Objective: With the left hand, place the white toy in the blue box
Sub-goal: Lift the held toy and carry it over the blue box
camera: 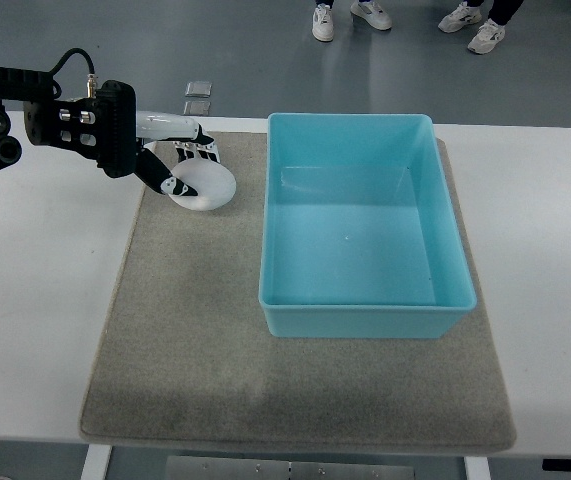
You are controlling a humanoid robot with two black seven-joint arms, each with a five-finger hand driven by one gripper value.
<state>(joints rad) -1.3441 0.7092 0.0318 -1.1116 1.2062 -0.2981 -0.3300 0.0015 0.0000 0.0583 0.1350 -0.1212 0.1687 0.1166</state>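
left hand (177,160): fingers curled around smooth round white toy (205,186) | toy over rough grey felt mat (185,340) | glossy rectangular blue box (363,310) just beside, on grey mat

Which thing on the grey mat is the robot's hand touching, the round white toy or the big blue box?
The round white toy. The left hand curls its fingers around it, while the open blue plastic box sits untouched.
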